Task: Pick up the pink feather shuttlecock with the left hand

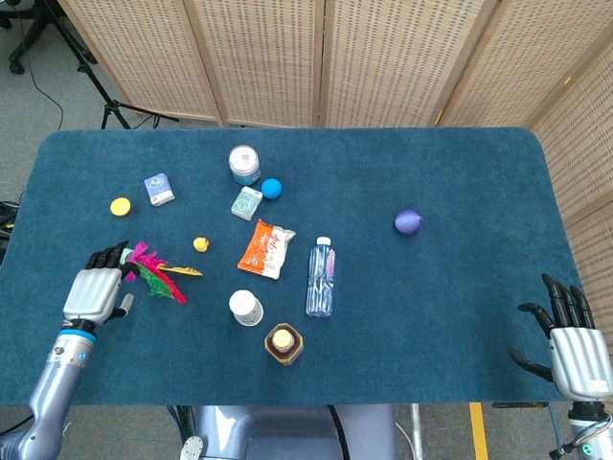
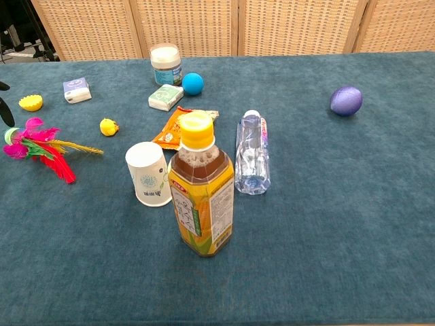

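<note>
The pink feather shuttlecock [image 1: 153, 271] lies flat on the blue table, left of centre, its pink, green, yellow and red feathers fanned toward the right; the chest view shows the shuttlecock [image 2: 37, 146] at the far left. My left hand [image 1: 96, 290] hovers just left of it, palm down, fingers spread, its dark fingertips [image 1: 110, 254] close to the shuttlecock's base; whether they touch is unclear. Only dark fingertips [image 2: 4, 109] show at the chest view's left edge. My right hand [image 1: 571, 347] hovers open above the table's near right corner, holding nothing.
Near the shuttlecock lie a small yellow duck [image 1: 200, 244] and a yellow cap [image 1: 120, 206]. A white cup [image 1: 245, 307], tea bottle [image 1: 283, 343], water bottle [image 1: 321, 276], orange snack bag [image 1: 266, 248], small boxes, white jar [image 1: 244, 164], blue ball [image 1: 272, 188] and purple ball [image 1: 408, 221] sit further right.
</note>
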Tool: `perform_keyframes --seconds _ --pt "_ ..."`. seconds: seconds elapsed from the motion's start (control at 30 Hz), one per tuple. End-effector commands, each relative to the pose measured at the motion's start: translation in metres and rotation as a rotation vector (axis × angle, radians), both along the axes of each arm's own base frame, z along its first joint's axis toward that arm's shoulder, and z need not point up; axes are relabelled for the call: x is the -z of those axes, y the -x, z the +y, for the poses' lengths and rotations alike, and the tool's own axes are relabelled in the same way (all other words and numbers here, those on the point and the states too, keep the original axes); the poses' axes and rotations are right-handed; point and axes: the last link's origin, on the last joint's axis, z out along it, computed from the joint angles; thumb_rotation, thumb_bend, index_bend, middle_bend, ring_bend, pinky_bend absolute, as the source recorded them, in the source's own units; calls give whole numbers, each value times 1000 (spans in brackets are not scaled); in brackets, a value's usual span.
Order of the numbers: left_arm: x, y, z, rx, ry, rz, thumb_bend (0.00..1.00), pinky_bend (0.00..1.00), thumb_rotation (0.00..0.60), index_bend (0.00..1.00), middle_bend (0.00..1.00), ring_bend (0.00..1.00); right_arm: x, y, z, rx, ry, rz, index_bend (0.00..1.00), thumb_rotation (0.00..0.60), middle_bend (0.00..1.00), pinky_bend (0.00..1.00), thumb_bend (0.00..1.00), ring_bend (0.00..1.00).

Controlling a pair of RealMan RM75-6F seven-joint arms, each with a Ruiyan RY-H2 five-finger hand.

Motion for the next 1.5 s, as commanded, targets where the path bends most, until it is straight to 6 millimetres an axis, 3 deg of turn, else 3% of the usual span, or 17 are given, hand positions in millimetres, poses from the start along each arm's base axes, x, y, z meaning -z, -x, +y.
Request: perform_keyframes --seconds 0.03,0.67,1.5 --pt "3 -2 1 6 10 7 422 104 600 380 0 62 0 0 0 -1 1 -1 315 600 0 0 208 0" --pt "29 -12 3 33 69 70 481 104 600 380 0 62 -3 0 0 -13 25 -14 315 600 0 0 208 0" --pt "54 7 11 134 13 305 473 104 600 380 0 62 -5 -2 1 -22 44 -20 315 600 0 0 208 0"
